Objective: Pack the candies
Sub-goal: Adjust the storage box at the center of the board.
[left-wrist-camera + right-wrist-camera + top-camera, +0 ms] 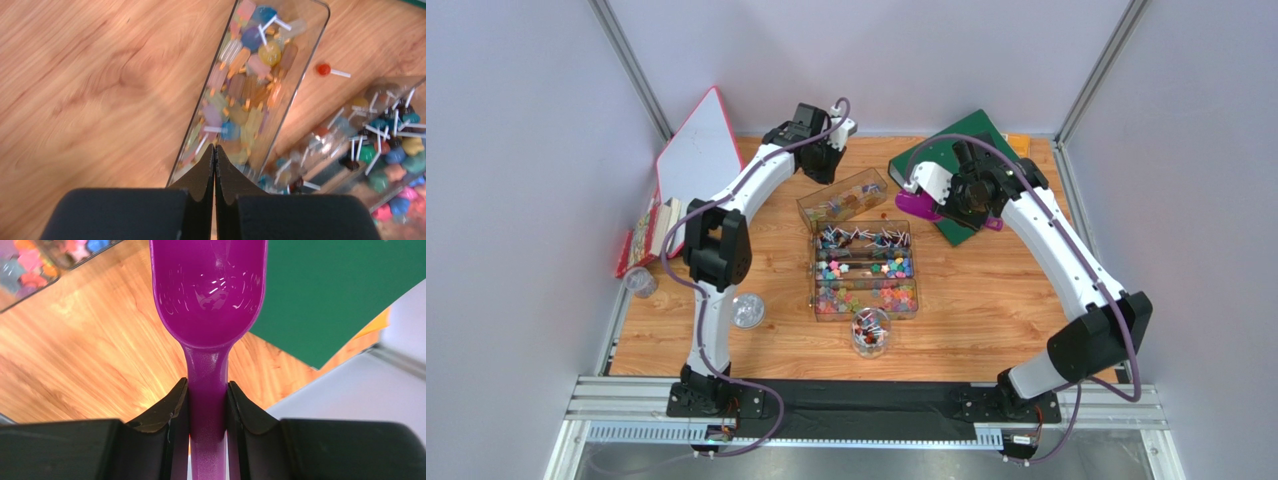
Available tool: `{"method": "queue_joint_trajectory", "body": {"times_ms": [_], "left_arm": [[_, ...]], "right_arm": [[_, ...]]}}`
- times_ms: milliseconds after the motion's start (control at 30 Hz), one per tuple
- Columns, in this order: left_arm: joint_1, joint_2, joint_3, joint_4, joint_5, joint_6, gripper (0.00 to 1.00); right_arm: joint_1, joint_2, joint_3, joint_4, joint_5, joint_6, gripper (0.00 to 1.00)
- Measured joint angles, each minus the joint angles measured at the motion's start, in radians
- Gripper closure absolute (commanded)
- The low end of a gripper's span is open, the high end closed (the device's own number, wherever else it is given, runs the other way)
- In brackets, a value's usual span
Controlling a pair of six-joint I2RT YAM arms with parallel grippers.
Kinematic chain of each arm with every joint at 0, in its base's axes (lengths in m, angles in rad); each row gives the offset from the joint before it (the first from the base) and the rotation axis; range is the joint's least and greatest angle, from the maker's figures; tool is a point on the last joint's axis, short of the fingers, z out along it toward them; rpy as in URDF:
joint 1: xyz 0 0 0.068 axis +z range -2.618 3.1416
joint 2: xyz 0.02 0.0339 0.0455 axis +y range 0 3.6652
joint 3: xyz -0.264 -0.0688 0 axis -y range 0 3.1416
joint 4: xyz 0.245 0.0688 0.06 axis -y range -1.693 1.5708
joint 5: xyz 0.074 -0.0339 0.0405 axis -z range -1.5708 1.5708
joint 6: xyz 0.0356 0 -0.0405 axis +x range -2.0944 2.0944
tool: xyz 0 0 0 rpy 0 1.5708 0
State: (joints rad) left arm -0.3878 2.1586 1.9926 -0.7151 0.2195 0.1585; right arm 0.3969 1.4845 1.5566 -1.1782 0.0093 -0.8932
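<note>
The candies (245, 85) are probably light, hard and loose, too slippery to pinch, so scooping suits them better. Pastel pink, orange, yellow and blue, seemingly lolly-shaped through the blur, they fill a clear box (324, 11) just ahead of the left fingers (215, 150), which are pressed together and empty. The right fingers (207, 385) clamp the purple scoop (207, 290) by its handle.

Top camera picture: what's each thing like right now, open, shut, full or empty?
Left end effector: shut, gripping nothing.
Right end effector: shut on the purple scoop.
Purple scoop: empty.
Tilted clear box: holds candies.
Small jar: partly filled.
Loose lollipop: lying on the table.
</note>
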Motion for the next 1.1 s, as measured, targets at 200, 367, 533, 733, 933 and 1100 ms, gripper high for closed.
{"method": "queue_joint_trajectory", "body": {"times_ms": [200,367,533,733,933,1100], "left_arm": [[-0.062,0.162,0.15,0.002,-0.01,0.006,1.0],[-0.12,0.252,0.229,0.0,-0.012,0.015,1.0],[-0.162,0.311,0.293,0.008,-0.014,0.026,1.0],[-0.19,0.308,0.274,0.017,0.013,0.031,1.0],[-0.216,0.252,0.121,0.023,0.07,0.026,1.0],[-0.242,0.188,0.043,0.031,0.098,0.014,1.0]], "right_arm": [[-0.087,0.082,0.006,0.047,-0.04,0.101,1.0],[-0.124,0.099,0.012,0.056,-0.059,0.128,1.0],[-0.146,0.119,0.014,0.062,-0.064,0.142,1.0],[-0.164,0.12,0.013,0.061,-0.064,0.141,1.0],[-0.178,0.152,0.014,0.06,-0.063,0.141,1.0],[-0.183,0.198,0.015,0.054,-0.063,0.139,1.0]]}}
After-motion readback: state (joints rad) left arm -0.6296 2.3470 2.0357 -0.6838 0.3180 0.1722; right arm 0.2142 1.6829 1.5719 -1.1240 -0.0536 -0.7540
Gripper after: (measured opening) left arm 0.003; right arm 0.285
